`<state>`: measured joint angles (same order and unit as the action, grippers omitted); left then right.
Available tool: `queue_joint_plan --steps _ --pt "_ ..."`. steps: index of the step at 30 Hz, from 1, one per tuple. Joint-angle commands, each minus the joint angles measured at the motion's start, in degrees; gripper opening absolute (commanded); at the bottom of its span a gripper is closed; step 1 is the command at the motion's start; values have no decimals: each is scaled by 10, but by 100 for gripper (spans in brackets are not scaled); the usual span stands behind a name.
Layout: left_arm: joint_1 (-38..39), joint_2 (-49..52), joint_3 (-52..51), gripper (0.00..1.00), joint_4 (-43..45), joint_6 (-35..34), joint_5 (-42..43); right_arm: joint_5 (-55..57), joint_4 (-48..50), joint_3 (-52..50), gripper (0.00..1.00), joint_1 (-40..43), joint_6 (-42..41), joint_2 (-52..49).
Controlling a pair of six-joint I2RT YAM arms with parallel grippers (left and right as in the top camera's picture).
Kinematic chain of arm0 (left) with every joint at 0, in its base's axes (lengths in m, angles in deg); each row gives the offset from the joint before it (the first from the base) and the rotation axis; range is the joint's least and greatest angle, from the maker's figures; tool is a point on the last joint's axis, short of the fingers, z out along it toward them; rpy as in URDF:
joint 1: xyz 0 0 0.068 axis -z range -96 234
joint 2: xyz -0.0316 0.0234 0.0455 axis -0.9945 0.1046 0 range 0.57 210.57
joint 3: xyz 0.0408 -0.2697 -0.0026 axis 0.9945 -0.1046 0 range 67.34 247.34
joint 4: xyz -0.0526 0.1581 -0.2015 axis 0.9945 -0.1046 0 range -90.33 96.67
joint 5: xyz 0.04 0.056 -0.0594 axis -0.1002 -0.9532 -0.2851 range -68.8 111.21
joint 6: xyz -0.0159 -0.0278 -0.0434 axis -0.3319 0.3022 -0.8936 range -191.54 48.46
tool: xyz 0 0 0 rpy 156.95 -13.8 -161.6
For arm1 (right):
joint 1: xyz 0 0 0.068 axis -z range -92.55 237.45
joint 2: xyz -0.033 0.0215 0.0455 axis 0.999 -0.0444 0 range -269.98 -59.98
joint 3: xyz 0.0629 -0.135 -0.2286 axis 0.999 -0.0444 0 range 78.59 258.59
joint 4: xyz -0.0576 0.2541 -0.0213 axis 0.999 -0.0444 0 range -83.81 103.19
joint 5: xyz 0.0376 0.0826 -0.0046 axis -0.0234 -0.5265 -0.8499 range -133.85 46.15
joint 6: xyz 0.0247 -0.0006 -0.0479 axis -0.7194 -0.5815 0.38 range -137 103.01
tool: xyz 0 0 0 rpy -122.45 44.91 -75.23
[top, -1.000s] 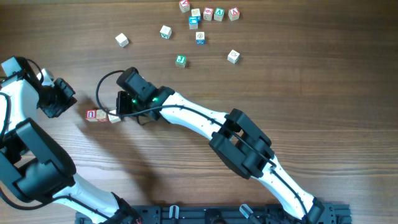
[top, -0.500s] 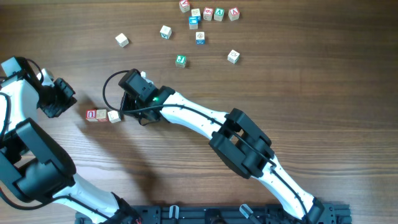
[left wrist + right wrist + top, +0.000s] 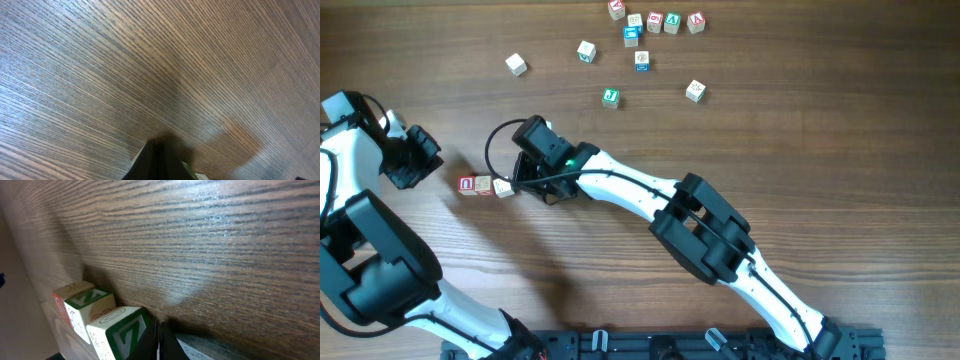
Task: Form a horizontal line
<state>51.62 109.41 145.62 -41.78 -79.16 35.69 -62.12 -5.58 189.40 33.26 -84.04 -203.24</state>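
Three pale letter cubes touch side by side in a short horizontal line (image 3: 484, 185) at the left of the table. Its left cube shows a red mark. The right wrist view shows the line (image 3: 92, 305) end-on, with green-framed faces on the two nearer cubes. My right gripper (image 3: 518, 178) is shut and holds nothing. Its tip (image 3: 159, 332) sits against the right end cube (image 3: 122, 332). My left gripper (image 3: 418, 157) is shut and empty, up and to the left of the line. In the left wrist view its tip (image 3: 159, 150) is at a pale, green-edged cube.
Loose cubes lie scattered at the back: three pale cubes (image 3: 516, 64), one green-marked cube (image 3: 610, 96), another cube (image 3: 695, 90), and a cluster (image 3: 654, 22) near the far edge. The right arm (image 3: 700, 230) stretches diagonally across the table's middle.
The right gripper has shifted slightly beside the line's right end. The cubes and the left arm have stayed where they were.
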Motion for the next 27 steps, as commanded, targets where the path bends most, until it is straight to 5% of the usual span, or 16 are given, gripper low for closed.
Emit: queue_joint_plan --steps 1,27 --pt "-3 -5 7 4 2 9 7 -23 3 -3 5 0 7 -8" --pt "-3 -5 7 4 2 9 7 -75 23 -3 5 -1 57 -8"
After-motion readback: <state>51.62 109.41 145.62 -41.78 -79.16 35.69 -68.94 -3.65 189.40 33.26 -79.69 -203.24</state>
